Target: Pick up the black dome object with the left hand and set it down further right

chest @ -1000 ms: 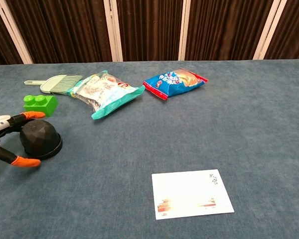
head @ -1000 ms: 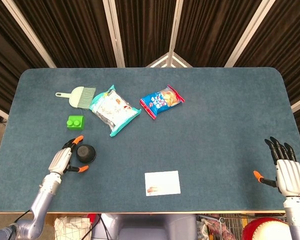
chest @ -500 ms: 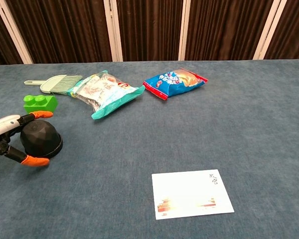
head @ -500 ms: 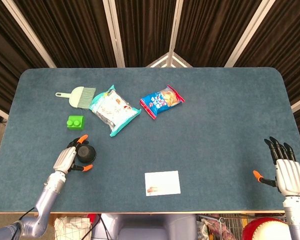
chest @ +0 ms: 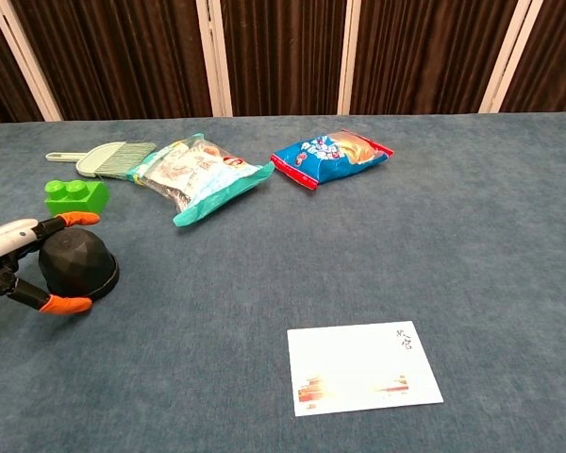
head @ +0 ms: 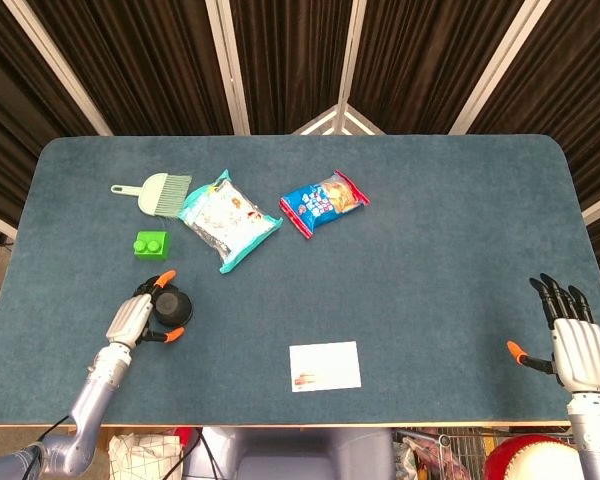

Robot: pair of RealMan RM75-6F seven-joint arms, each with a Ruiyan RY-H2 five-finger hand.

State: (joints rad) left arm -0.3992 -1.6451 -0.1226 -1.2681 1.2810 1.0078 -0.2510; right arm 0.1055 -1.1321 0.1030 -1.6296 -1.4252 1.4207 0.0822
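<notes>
The left hand [chest: 14,264] cups the black dome object [chest: 77,264] (resting on the surface [chest: 377,236]) between orange-tipped fingers [chest: 66,304]. Far to its right, the right hand [head: 577,345] is spread, holding nothing.

No print is legible: marks on the card [chest: 363,366] and both snack bags [chest: 332,156] [chest: 200,175] are too small.

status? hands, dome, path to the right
Left hand around black dome, fingers either side; dome on table. Right hand open, idle at near right edge. White card lies to the right.
</notes>
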